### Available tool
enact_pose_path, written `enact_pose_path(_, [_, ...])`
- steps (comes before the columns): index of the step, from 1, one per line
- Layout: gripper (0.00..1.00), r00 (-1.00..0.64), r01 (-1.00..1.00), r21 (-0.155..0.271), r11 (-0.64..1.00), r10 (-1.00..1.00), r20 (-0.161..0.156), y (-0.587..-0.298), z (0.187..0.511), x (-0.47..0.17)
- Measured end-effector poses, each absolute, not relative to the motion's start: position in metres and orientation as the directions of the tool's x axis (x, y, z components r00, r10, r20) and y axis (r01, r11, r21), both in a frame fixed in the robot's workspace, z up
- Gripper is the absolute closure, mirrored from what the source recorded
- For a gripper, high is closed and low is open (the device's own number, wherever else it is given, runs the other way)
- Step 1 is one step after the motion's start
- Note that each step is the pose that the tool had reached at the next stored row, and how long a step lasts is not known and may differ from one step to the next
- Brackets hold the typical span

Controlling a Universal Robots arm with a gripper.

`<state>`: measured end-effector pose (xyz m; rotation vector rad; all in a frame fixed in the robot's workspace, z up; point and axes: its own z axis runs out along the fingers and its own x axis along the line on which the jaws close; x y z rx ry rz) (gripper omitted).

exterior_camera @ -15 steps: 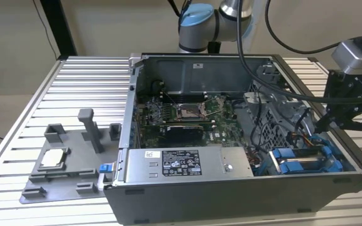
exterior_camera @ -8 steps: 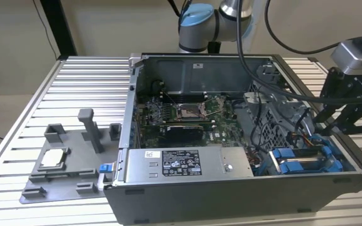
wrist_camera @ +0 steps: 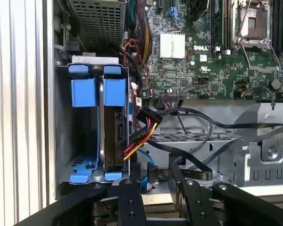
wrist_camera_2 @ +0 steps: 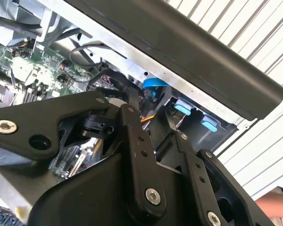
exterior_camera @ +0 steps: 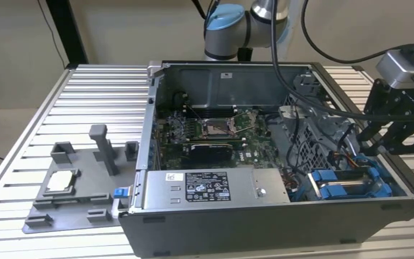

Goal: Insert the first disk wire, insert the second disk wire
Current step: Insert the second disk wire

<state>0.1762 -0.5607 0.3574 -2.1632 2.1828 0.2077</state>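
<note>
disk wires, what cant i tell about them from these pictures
- First wrist view: one end of the blue cable is hidden by the gripper.
- First wrist view: the black plug covers the drive's port, so its seating is unclear.
- Exterior view: wiring at the drive cage is too small.

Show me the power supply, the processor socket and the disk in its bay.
power supply (exterior_camera: 214, 186), exterior view, on the label on its top face.
processor socket (exterior_camera: 216, 128), exterior view, at its middle.
disk (wrist_camera: 114, 136), first wrist view, on its dark edge below the blue tab.
</note>
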Motion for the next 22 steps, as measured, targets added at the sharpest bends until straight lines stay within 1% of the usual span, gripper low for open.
enact_pose_path(9, [0.0,-0.008,-0.999,0.052,0.0,-0.99,-0.141,-0.5606,0.3567,0.1792])
enact_pose_path(10, [1.0,-0.008,-0.999,0.052,0.0,-0.99,-0.141,-0.5606,0.3567,0.1792])
enact_pose_path(22, [1.0,-0.007,-0.999,0.052,0.0,-0.989,-0.147,-0.5607,0.3567,0.1795])
